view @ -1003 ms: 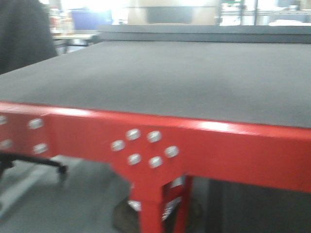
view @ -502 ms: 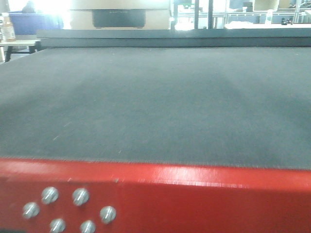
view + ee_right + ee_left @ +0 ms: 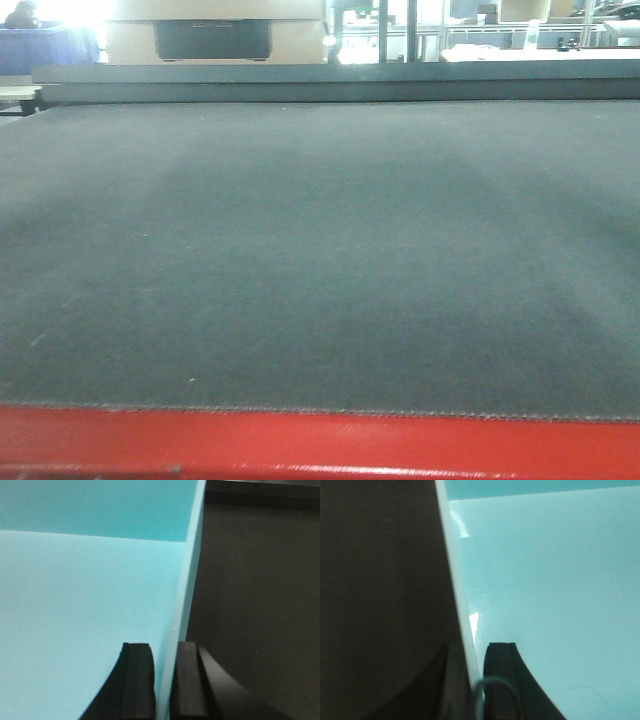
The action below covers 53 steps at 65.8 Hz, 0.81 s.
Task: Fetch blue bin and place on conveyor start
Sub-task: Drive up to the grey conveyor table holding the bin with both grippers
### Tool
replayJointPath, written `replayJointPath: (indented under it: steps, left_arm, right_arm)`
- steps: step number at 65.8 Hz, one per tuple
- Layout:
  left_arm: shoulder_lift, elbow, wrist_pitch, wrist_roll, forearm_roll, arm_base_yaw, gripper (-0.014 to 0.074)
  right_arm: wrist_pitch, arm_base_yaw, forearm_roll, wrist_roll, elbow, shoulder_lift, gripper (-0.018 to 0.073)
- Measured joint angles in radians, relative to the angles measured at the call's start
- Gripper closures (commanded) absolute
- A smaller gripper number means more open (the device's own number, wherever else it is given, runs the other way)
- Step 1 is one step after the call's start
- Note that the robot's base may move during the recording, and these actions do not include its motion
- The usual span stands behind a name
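Left gripper [image 3: 474,682] is pinched tight on the left wall of the blue bin [image 3: 550,580], with one finger inside the bin and one outside. Right gripper [image 3: 165,682] does the same on the right wall, so the bin hangs between the two arms. Neither arm is nearer; each has its own side. The bin's wide way seems to run from one gripper to the other, but the wrist views are too close to be sure.

Outside each wall is a dark surface [image 3: 380,580]. It looks like the belt, but I cannot tell if the bin is touching it or is up in the air.

From the front view, the conveyor start [image 3: 320,250] lies straight ahead and fills almost the whole picture. Only a thin bit of the red strip [image 3: 320,445] shows at the bottom. The bin itself does not show in this view. I think the next move is to bring the bin down flat onto the near part of the belt, just past the red strip, with both sides level.

A second ago the red frame was seen from the side, with its round bolts and a red leg. Half a second ago some bolts still showed. Now they are gone from view, so the robot has come closer and faces the belt squarely.
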State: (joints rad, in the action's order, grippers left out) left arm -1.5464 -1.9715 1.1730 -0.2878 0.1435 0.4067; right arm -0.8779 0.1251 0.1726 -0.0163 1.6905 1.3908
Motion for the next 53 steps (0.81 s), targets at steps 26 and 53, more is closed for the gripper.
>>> replayJointPath:
  steps: [26,53]
  left_arm:
    - [0.0,0.0,0.0,0.0,0.0,0.0,0.0708]
    - [0.0,0.0,0.0,0.0,0.0,0.0,0.0708]
  right_arm:
    - [0.0,0.0,0.0,0.0,0.0,0.0,0.0712]
    - [0.0,0.0,0.0,0.0,0.0,0.0,0.0712]
